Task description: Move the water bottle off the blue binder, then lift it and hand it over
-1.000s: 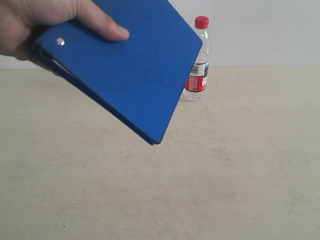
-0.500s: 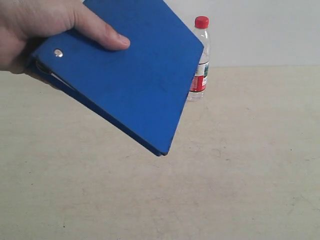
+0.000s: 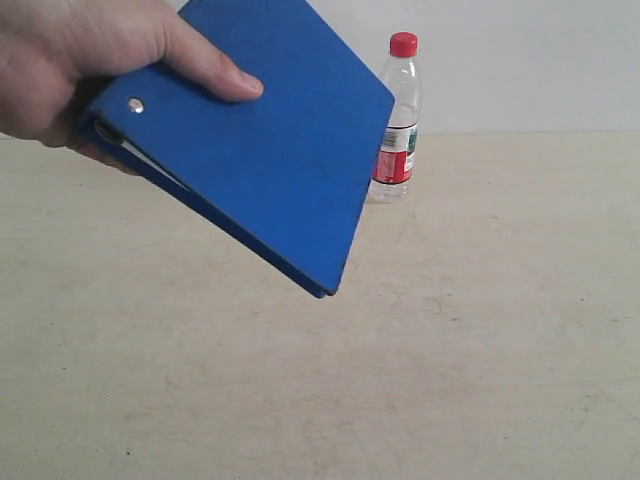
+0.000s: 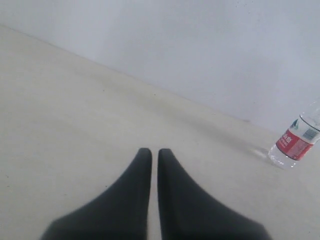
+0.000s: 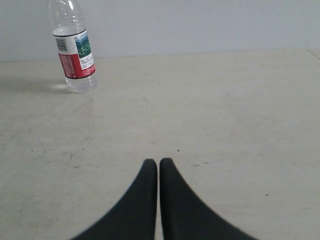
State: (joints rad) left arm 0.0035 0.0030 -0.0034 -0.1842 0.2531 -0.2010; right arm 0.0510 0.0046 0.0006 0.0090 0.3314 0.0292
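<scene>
A human hand [image 3: 70,60] holds the blue binder [image 3: 270,140] tilted in the air, close to the exterior camera, upper left. One silver rivet [image 3: 135,105] shows near the thumb. The water bottle [image 3: 397,120] stands upright on the table at the back, red cap up, partly hidden by the binder's corner; it also shows as bottle [image 4: 297,142] and bottle [image 5: 74,50]. My left gripper [image 4: 154,152] is shut and empty, well above the table. My right gripper [image 5: 158,162] is shut and empty, well short of the bottle. Neither gripper appears in the exterior view.
The pale beige table [image 3: 450,350] runs to a white wall [image 3: 520,60] behind the bottle. The hand and binder fill the upper left of the exterior view.
The hand has shifted the binder slightly to the right and tilted it a little; the rivet has moved right and down. The bottle and both grippers have stayed where they were.
</scene>
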